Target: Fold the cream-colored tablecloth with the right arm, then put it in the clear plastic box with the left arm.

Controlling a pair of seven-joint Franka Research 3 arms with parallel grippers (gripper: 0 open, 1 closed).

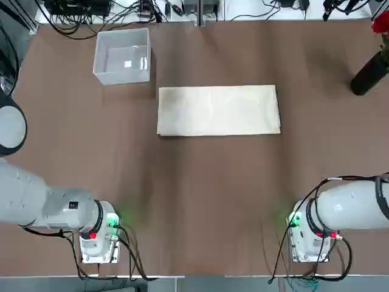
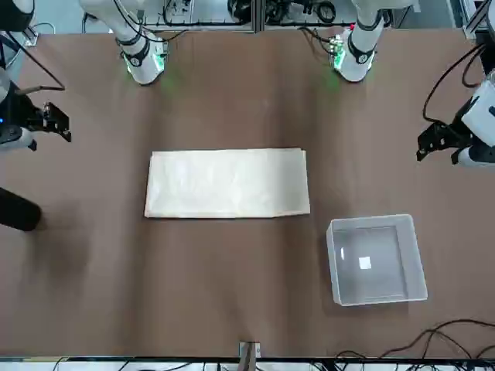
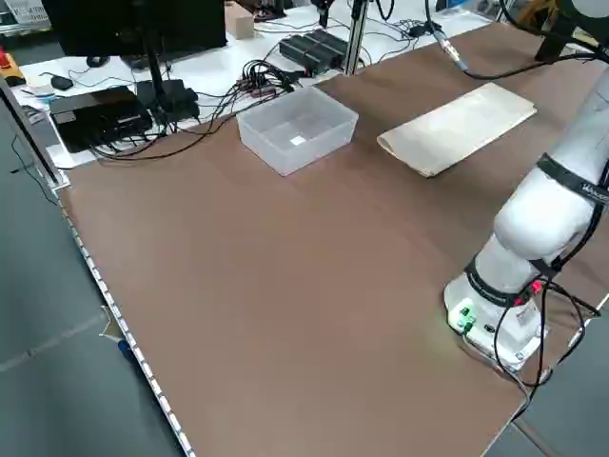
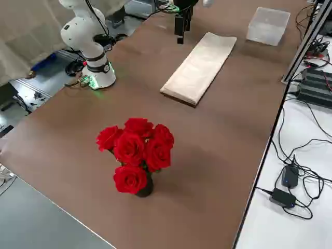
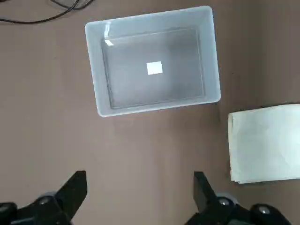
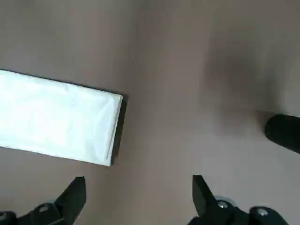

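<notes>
Cloth: the cloth point(image 1: 219, 110) is lying flat near the middle of the table point(image 1: 200, 188), folded into a long, narrow strip; its long sides are running left to right in front of the robot.
Cloth edges: layers are showing at the end nearer the box point(image 5: 152, 65), their margins lining up closely but not perfectly; faint creases are crossing the top.
Box: it is standing open side up beyond the cloth and to its left — the two are sitting apart. A white label point(image 5: 154, 68) is showing at its floor.
Left gripper: the left gripper point(image 5: 140, 193) is hovering over the left side of the table, its two fingers spreading wide apart and pinching nothing.
Right gripper: the right gripper point(image 6: 139, 193) is hovering over the right side, its fingers likewise spreading wide, pinching nothing; the cloth is lying clear of both grippers.
Arm bases: the left base point(image 1: 100, 234) and right base point(image 1: 310, 231) are standing along the robot's edge of the table, both showing green and red lights.
Vase: the dark vase point(image 4: 146, 187) is standing upright to the right of the cloth, holding red roses point(image 4: 136, 150).
Far edge: black cables point(image 3: 252, 86) are trailing near the box — some are reaching onto the table.
Bench: a monitor point(image 3: 138, 29) is standing on the white bench point(image 3: 219, 69) beyond the table.
</notes>
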